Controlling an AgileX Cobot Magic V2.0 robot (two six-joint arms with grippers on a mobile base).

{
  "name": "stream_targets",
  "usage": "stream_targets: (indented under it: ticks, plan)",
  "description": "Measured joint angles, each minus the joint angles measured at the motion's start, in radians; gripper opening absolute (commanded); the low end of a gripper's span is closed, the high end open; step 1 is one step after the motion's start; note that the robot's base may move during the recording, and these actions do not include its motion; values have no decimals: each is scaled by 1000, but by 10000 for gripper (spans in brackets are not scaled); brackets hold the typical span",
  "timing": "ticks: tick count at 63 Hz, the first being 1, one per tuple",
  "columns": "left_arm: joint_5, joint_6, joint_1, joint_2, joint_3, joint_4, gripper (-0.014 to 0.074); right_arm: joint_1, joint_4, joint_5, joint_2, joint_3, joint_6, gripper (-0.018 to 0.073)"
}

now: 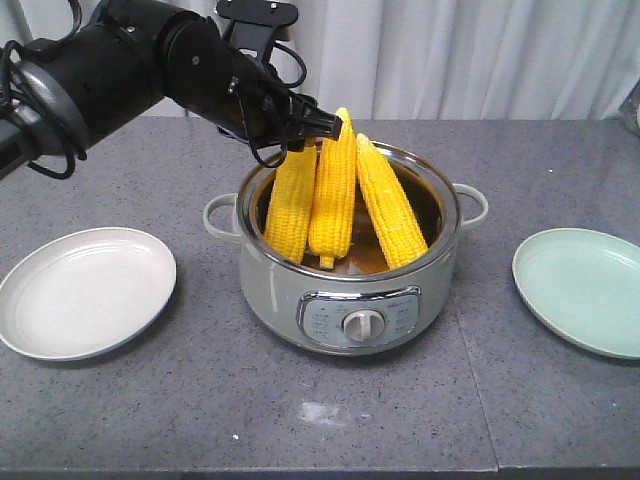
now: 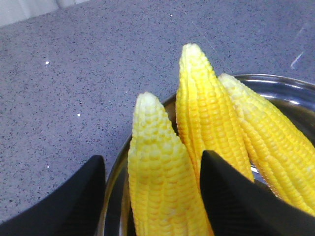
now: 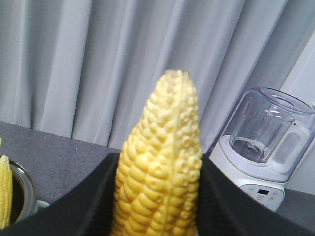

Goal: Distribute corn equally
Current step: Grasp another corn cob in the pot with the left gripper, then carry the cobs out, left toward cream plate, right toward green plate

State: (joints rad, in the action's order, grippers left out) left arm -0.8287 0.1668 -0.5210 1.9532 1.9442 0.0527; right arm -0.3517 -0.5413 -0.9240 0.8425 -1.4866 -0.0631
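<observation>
On the grey tabletop (image 1: pixel 200 400), a white plate (image 1: pixel 80 290) lies on the left arm's side and a green plate (image 1: pixel 585 290) on the other, with a pale electric pot (image 1: pixel 275 290) between them, well apart from both. Three cobs stand tip-up in the pot: the left cob (image 1: pixel 290 205), middle cob (image 1: pixel 333 190) and right cob (image 1: pixel 390 205). Above the pot's back-left rim, the left hand (image 2: pixel 152 160) reaches in with its fingers spread either side of the left cob's tip, a gap showing at one finger. The right hand (image 3: pixel 160 160), seen only in its wrist view, is closed on a fourth cob (image 3: pixel 162 128) held tip-up. Beyond it stand a blender (image 3: pixel 261 142) and a curtain (image 3: pixel 98 59).
</observation>
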Motion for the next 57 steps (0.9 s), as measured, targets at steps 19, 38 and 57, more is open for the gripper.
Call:
stream_targets:
  ticks: [19,38,57]
  plan:
    - [0,4,0,41,8,3,405,0,-1,-2,0,0,0,-5]
    - [7,4,0,68,8,-18,393,0,-1,-2,0,0,0,-5]
    - [1,4,0,70,8,-25,69,0,-1,-2,0,0,-1,-5]
